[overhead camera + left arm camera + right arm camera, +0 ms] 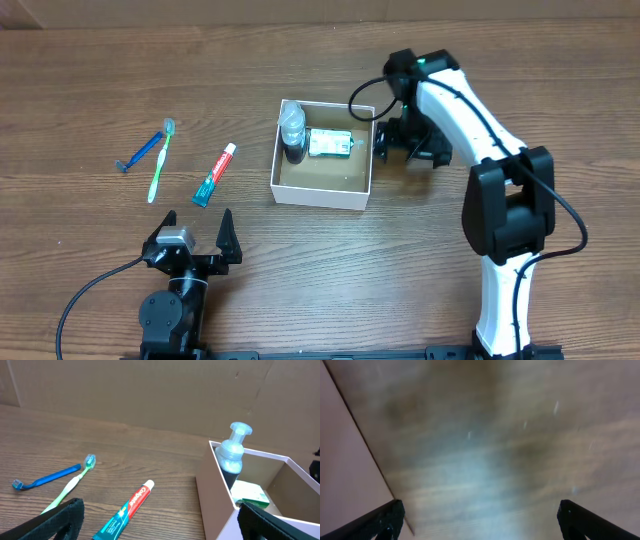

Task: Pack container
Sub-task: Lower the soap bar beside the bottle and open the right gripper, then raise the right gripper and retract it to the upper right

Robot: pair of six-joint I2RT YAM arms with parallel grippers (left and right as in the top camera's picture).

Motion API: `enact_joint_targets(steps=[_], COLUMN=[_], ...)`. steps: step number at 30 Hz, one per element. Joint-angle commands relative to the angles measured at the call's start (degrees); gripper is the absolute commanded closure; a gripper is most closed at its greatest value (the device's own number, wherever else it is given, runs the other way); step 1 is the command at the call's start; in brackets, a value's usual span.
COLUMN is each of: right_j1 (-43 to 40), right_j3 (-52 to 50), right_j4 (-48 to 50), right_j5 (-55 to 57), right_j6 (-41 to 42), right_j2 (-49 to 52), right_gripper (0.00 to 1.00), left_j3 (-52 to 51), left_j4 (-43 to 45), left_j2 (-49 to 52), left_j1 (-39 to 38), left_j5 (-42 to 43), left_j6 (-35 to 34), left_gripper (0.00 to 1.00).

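The container (322, 188) is a square white-walled box with a brown floor at the table's middle; it also shows in the left wrist view (212, 490). Inside it stand a dark pump bottle (292, 133) (231, 457) and a green-and-white packet (330, 144) (250, 492). A toothpaste tube (214, 174) (125, 510), a green toothbrush (160, 160) (70, 485) and a blue razor (143, 151) (47, 477) lie on the table to its left. My left gripper (198, 232) (160, 525) is open and empty near the front edge. My right gripper (408, 142) (480, 520) is open and empty, low over the table just right of the container's wall (345, 460).
The wooden table (120, 80) carries everything. A brown cardboard wall (150, 390) stands behind it. The right arm's white links (500, 230) reach from the front right edge up past the container's right side.
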Motion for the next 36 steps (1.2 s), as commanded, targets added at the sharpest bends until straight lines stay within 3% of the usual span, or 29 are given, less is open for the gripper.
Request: enact_joint_targets(steps=[1,11,36], right_j1=[-1.62,-1.64,-1.64], right_j3=[1.92,1.4,1.4], right_j4=[2.71,10.49,13.77], right_j5=[-0.48,-8.07,-11.65], right_j6=[-5.68,-9.99,-20.5], right_j2=[-3.52,-3.45,-3.45], right_gripper=[0.0,0.0,0.0], left_j3=[-0.2,-0.2,-0.2], left_j4=[0.09,0.09,0.09], left_j2=[-0.44,-0.44,-0.44], left_j1=[0.37,0.37,0.37], left_j5=[0.42,0.42,0.42], left_j6=[1.11,1.11,1.11], left_gripper=[0.0,0.0,0.0])
